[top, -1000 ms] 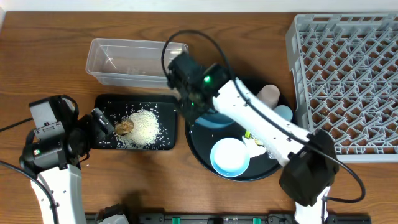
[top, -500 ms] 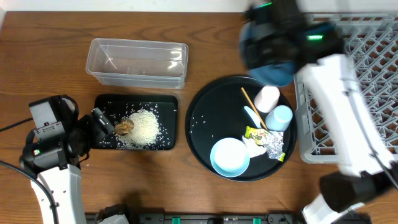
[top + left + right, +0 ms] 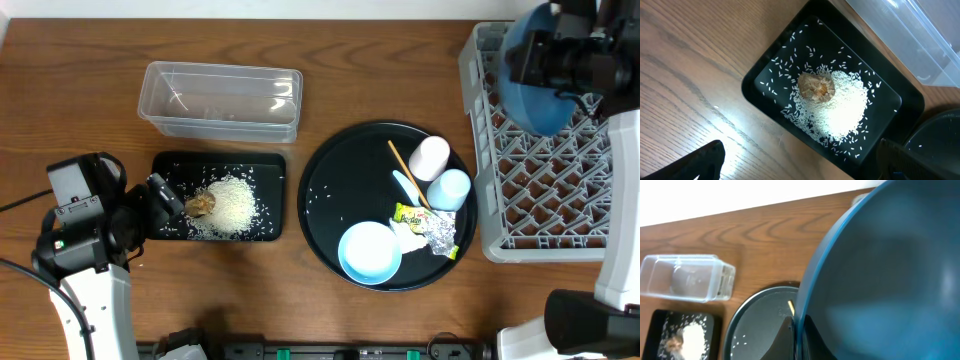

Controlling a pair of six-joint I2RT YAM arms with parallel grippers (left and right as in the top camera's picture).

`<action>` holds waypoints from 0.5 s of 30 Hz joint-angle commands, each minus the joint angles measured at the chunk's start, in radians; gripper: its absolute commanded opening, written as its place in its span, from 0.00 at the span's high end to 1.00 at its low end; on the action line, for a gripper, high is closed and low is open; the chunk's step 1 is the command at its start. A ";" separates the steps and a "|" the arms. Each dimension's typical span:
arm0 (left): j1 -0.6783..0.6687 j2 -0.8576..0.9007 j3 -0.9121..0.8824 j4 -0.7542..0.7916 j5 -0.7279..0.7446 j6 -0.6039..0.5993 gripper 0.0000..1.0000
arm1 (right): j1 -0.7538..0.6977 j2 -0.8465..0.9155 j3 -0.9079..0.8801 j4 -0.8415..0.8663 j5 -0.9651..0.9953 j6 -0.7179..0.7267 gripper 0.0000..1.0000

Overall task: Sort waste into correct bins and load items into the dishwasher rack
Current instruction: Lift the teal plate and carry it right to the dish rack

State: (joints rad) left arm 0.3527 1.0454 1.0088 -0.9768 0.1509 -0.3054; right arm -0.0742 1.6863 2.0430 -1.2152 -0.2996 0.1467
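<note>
rice lies heaped in the shallow black tray with a small brown lump touching its left edge and loose grains scattered around it. left hand hovers over this tray, its fingers spread wide apart and holding nothing. clear tub sits just behind the tray on the bench.

right hand is clamped on the rim of the dark-blue plate, holding it over the far left part of the grey rack; whether the plate touches the rack cannot be told. in the right wrist view the plate fills most of the frame.

on the round black tray, between the rice tray and the rack, the pale-blue bowl stands at the near side. white cup and light-blue cup lie close together at the right edge, with the wooden stick and white spoon just to their left. yellow-green wrapper, silver foil and white tissue are bunched together beside the bowl. a few rice grains dot the round tray's left side.
</note>
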 commanded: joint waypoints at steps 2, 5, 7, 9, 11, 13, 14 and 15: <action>0.005 -0.001 0.022 -0.003 -0.003 0.020 0.02 | -0.029 -0.007 0.009 -0.003 0.075 0.037 0.99; 0.005 -0.001 0.022 -0.003 -0.003 0.020 0.02 | -0.050 -0.007 0.009 -0.007 0.075 0.037 0.99; 0.005 -0.001 0.022 -0.003 -0.003 0.020 0.02 | -0.065 -0.007 0.008 -0.008 0.074 0.037 0.99; 0.005 -0.001 0.022 -0.003 -0.003 0.020 0.02 | -0.077 -0.007 0.008 -0.007 0.060 0.021 0.99; 0.005 -0.001 0.022 -0.003 -0.003 0.020 0.02 | -0.084 -0.007 0.006 -0.002 0.006 -0.035 0.99; 0.005 -0.001 0.022 -0.003 -0.003 0.020 0.02 | -0.088 -0.005 0.006 0.000 -0.063 -0.097 0.99; 0.005 -0.001 0.022 -0.003 -0.003 0.020 0.02 | -0.090 -0.003 0.006 0.000 -0.091 -0.118 0.99; 0.005 -0.001 0.022 -0.003 -0.003 0.020 0.02 | -0.090 0.000 0.004 0.000 -0.107 -0.132 0.99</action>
State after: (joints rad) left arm 0.3527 1.0454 1.0088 -0.9768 0.1509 -0.3054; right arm -0.1589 1.6863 2.0426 -1.2213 -0.3084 0.1059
